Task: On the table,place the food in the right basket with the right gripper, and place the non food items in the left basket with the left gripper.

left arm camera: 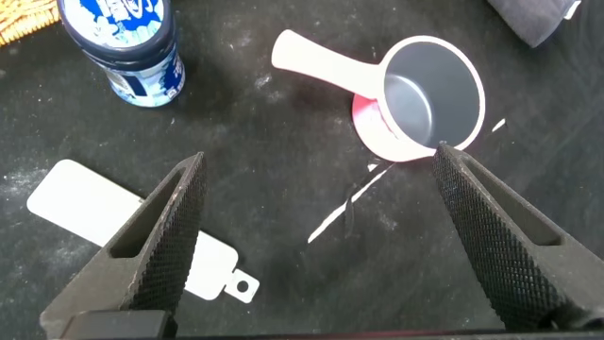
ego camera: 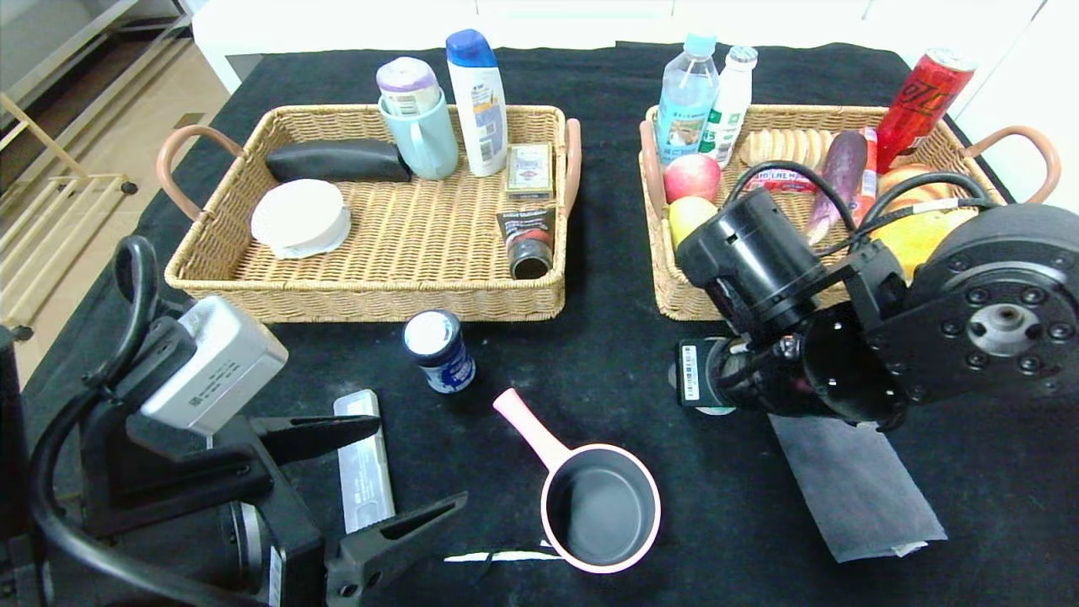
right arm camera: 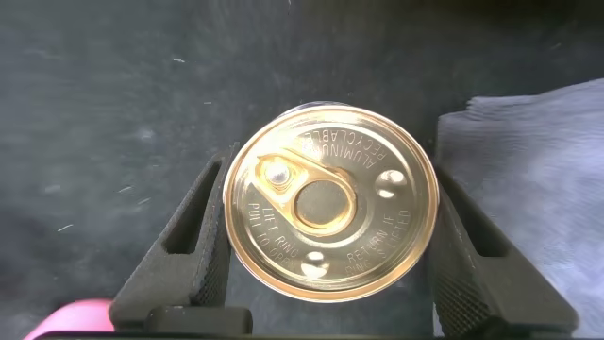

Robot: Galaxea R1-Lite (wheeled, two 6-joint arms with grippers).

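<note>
My right gripper (right arm camera: 330, 170) is shut on the short round tin (right arm camera: 330, 203); its gold pull-tab lid sits between the two jaws, which touch its sides. In the head view the right arm hides the gripper and the tin, in front of the right basket (ego camera: 674, 295). The dark grey cloth (ego camera: 856, 485) lies just beside it. My left gripper (ego camera: 421, 468) is open and empty, above the grey slim case (ego camera: 364, 459). The blue jar (ego camera: 438, 350) stands in front of the left basket (ego camera: 362, 299). The pink saucepan (ego camera: 600, 506) sits at front centre.
The left basket holds a shampoo bottle (ego camera: 477, 101), a mug, a dark pouch, a white lid and a tube. The right basket holds bottles, apples (ego camera: 693, 177), a red can and other food. A white scuff (ego camera: 497, 556) marks the black table (ego camera: 607, 362).
</note>
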